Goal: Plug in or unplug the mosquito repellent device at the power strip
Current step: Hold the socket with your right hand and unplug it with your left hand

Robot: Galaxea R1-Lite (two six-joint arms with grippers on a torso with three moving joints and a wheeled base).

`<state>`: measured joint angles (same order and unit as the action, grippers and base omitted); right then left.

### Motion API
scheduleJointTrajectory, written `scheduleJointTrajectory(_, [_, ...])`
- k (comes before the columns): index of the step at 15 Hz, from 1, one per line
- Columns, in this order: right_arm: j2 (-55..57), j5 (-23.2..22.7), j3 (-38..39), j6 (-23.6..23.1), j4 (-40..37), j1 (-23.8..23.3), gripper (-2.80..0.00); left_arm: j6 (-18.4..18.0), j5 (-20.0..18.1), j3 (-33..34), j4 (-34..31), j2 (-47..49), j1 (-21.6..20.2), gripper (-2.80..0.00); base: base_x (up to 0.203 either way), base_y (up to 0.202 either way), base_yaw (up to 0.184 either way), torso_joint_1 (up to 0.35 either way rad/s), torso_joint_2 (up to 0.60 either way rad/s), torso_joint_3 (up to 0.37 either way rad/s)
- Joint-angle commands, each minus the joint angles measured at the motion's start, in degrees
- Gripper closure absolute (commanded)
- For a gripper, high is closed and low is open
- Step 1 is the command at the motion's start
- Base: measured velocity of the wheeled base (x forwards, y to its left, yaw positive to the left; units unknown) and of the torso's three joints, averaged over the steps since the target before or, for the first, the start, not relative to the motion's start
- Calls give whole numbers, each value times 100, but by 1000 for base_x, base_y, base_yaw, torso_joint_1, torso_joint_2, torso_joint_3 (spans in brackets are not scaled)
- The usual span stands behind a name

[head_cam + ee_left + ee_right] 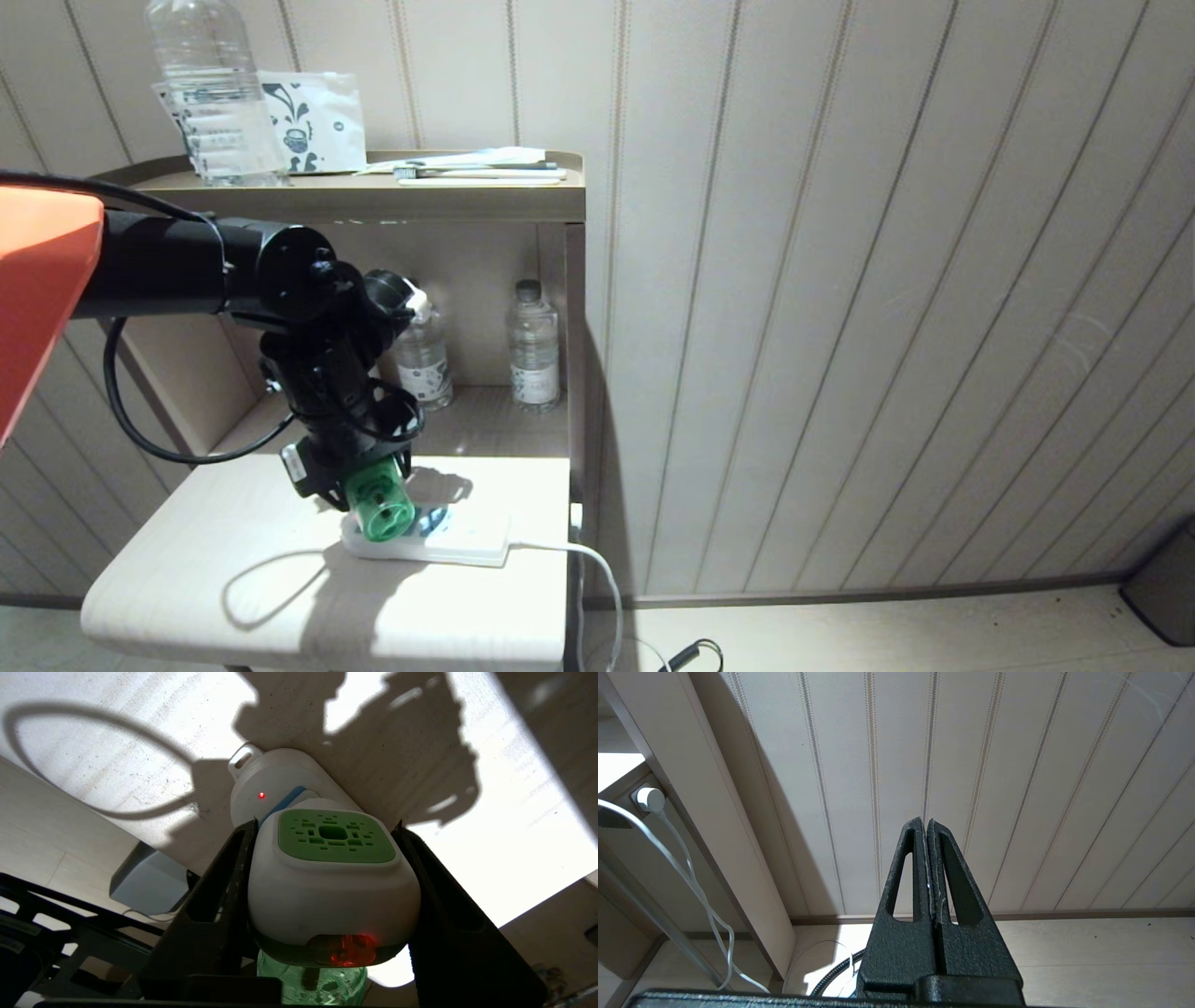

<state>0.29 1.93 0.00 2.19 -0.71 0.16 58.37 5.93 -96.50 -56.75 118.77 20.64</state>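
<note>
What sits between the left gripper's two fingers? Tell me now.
The mosquito repellent device: in the left wrist view, its white body fills the gap, with the fingers against both sides, above the power strip.

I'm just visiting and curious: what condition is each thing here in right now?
mosquito repellent device: sitting on the power strip, red lamp lit
power strip: flat on the table, red light on
left pincer: fingers against the device's two sides
right pincer: shut, empty
water bottles: upright, capped
</note>
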Motion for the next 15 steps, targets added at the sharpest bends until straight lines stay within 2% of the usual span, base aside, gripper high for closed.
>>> scheduleJointTrajectory(1, [-3,1,0,0,0,2,0,34,4,0,-29,23,2,0,0,0,0,0,0,0])
scheduleJointTrajectory(11, [-3,1,-29,-81,-75,0,0,52,-30,88,-28,6,2,0,0,0,0,0,0,0])
scheduleJointTrajectory(13, [49,-5,-464,-112,-385,3,0,52,-31,96,-29,6,2,0,0,0,0,0,0,0])
scheduleJointTrajectory(15, [159,-122,-1416,-115,-988,3,0,52,-29,105,-29,-20,2,0,0,0,0,0,0,0])
